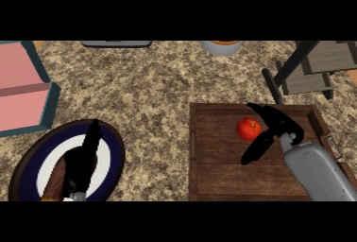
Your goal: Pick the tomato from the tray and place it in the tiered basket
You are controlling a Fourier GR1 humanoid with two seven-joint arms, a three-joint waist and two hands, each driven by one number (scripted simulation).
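Observation:
A red tomato [248, 129] lies on the dark wooden tray [216, 165] at the right of the counter. My right hand [279, 125] hovers over the tray just right of the tomato, its fingers spread open, with the thumb [255, 149] reaching below the tomato and fingers above it. None of them closes on the fruit. The tiered basket [314, 71], a grey shelf on black posts, stands at the far right behind the tray. My left hand [83, 160] rests open at the lower left, fingers pointing up over a plate.
A blue-and-white plate with a dark rim [35, 156] lies at the lower left. A pink box with a teal frame [21, 90] sits at the left edge. A grey pot [222, 46] and a dark object [116, 43] stand at the back edge.

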